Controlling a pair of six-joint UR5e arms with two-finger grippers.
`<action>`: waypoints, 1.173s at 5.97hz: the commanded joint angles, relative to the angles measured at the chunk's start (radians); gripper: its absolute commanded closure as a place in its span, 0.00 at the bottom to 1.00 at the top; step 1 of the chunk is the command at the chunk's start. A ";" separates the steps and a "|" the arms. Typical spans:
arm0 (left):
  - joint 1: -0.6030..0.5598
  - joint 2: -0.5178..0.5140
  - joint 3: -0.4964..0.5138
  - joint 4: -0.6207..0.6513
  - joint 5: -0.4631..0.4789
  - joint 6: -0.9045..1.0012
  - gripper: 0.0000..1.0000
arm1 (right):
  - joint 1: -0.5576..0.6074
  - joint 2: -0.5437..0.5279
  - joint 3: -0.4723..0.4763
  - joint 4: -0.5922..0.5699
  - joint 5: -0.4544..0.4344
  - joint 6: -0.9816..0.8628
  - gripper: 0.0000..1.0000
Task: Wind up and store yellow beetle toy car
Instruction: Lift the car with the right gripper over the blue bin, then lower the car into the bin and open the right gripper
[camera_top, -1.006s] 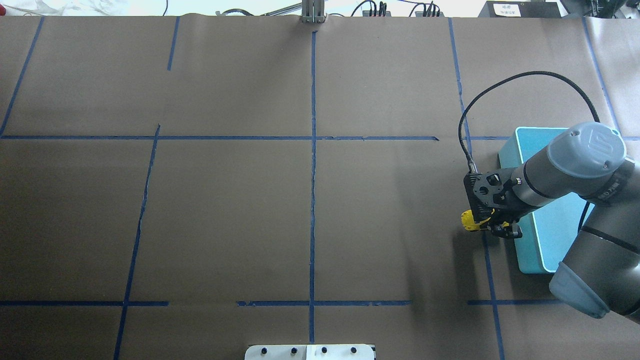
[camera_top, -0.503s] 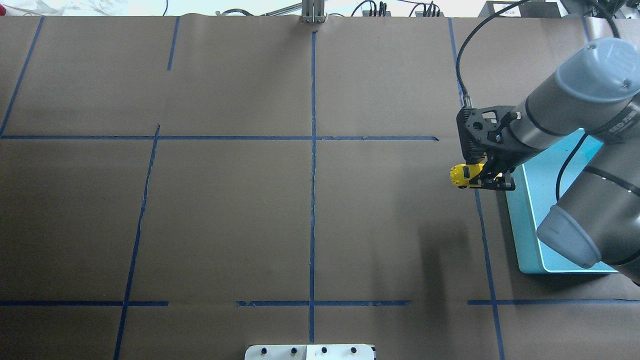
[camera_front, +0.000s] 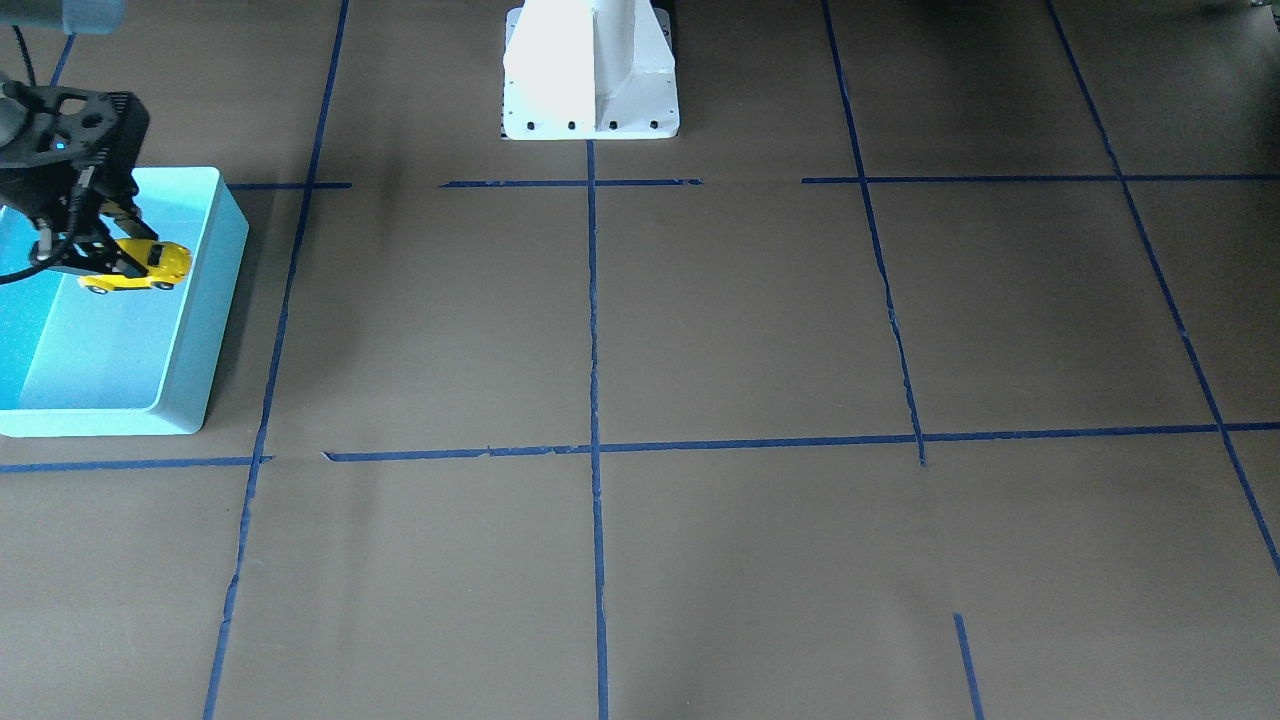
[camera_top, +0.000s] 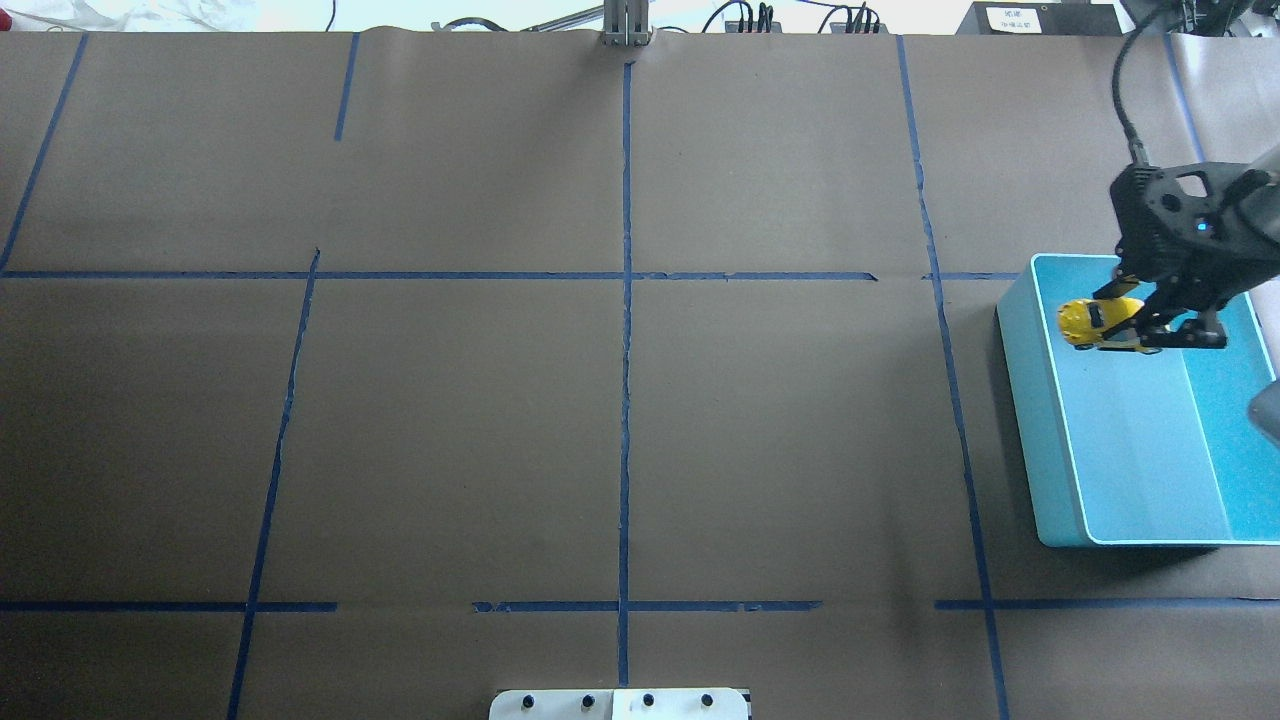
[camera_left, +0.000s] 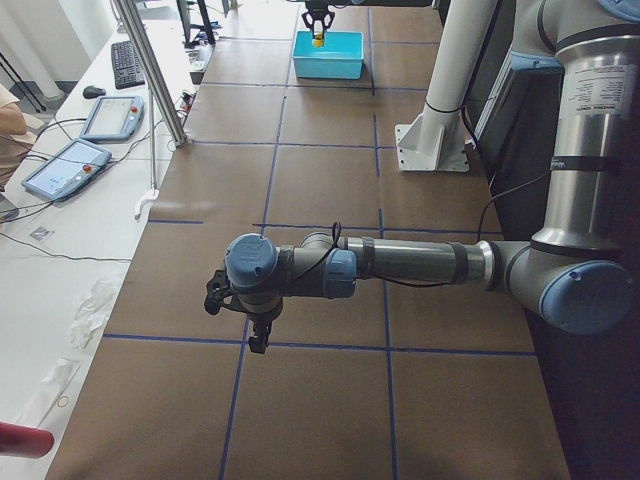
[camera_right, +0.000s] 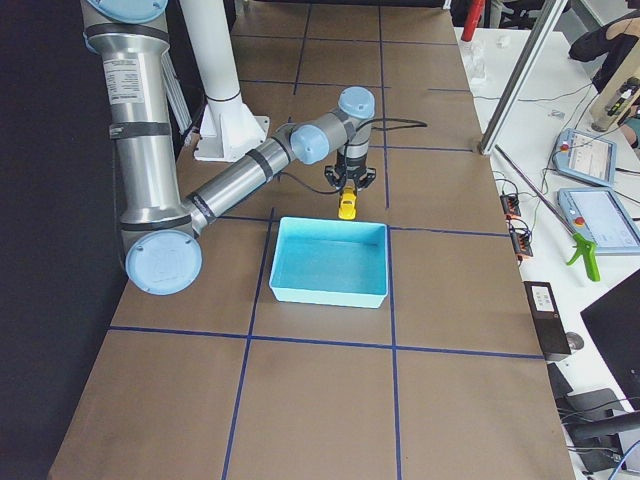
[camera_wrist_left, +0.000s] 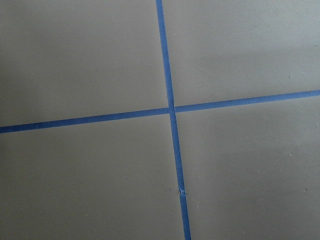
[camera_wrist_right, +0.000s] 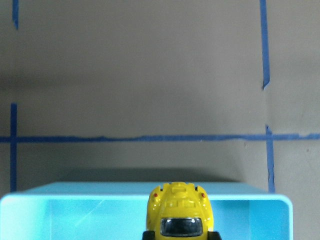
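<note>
Two jaws on your right gripper (camera_top: 1150, 328) are closed on one end of the yellow beetle toy car (camera_top: 1088, 322), pinching its flanks so the other end sticks out level. You hold it in the air over the turquoise bin (camera_top: 1022, 400), towards the wall facing mid-worktop (camera_top: 620, 400). Letting go there should drop it inside rather than on the paper. Your left gripper (camera_left: 258, 335) hangs well apart above blue tape lines (camera_wrist_left: 172, 110). Whether its jaws are open, you cannot tell.
</note>
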 joint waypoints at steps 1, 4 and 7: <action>0.000 0.000 -0.001 0.000 -0.001 0.000 0.00 | 0.049 -0.086 -0.015 0.005 0.014 -0.117 1.00; 0.000 0.000 -0.001 0.002 -0.001 0.000 0.00 | -0.076 -0.121 -0.137 0.206 -0.058 -0.018 1.00; 0.000 0.000 -0.001 0.000 -0.001 0.000 0.00 | -0.115 -0.123 -0.275 0.365 -0.058 0.036 1.00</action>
